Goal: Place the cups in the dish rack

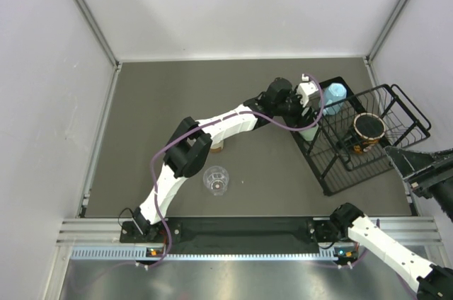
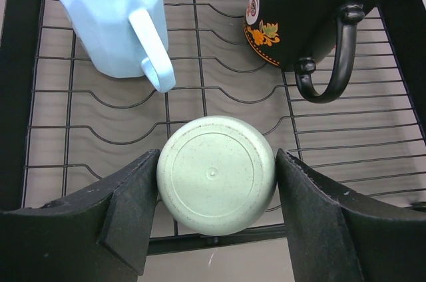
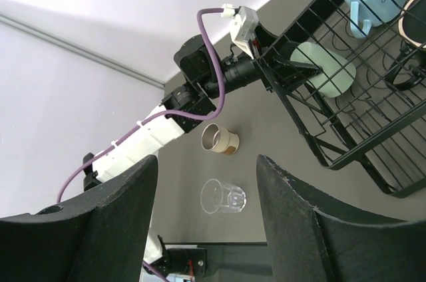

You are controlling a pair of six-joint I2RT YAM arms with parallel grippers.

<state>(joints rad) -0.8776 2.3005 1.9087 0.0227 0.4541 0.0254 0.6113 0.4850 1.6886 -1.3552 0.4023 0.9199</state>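
While the left gripper (image 2: pixel 216 185) pinched the mint green tumbler (image 2: pixel 213 170) bottom-up, the cup hung at the near edge of the dish rack (image 2: pixel 12 96), apart from the light blue mug (image 2: pixel 110 16) and the dark mug (image 2: pixel 299 16). Best play, I judged: lower straight, seat the rim flat, then release. The right gripper (image 3: pixel 206 189) sat spread and empty.

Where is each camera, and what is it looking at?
Top external: overhead, looking down on the table; the left arm and right arm show.
Left wrist: on the left arm, looking down into the dish rack; its fingers grip the mint green tumbler.
Right wrist: on the right arm, looking across at the left arm; its open fingers show.
Both wrist views share the tumbler.
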